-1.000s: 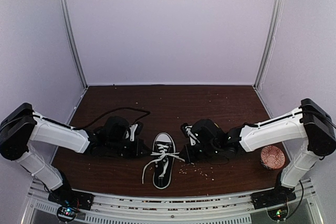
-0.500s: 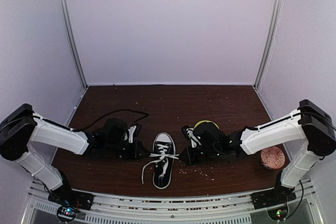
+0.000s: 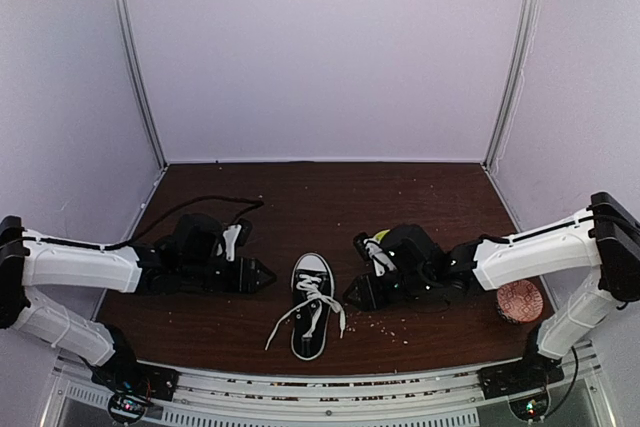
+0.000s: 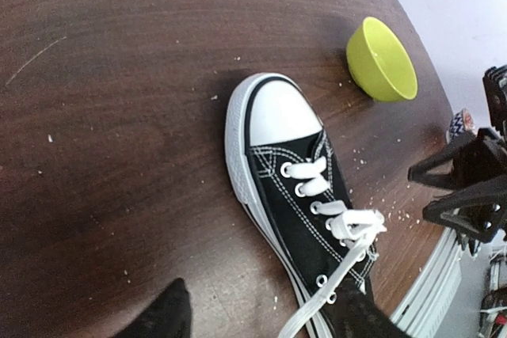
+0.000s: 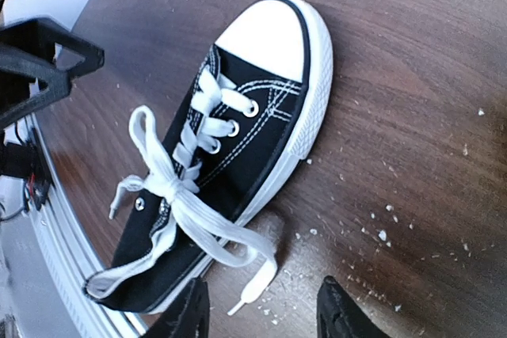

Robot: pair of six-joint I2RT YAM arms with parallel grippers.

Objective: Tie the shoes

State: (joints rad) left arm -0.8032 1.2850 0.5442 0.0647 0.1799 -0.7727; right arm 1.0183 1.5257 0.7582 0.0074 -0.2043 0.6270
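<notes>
The black shoe with a white toe cap lies between my two arms, toe pointing away from me. Its white laces are gathered into a knot over the tongue, with loops and ends falling loose to both sides. My left gripper is open just left of the shoe, nothing between its fingers. My right gripper is open just right of the shoe. One lace end rests on the table in front of its open fingers, untouched.
A yellow-green bowl stands behind the right gripper, half hidden in the top view. A patterned bowl sits near the right arm's base. Crumbs dot the dark wooden table. The front rail is close behind the heel.
Both grippers were shut on the laces, pulling them sideways; now both are open and drawn back from the shoe. The laces have dropped slack beside it.
</notes>
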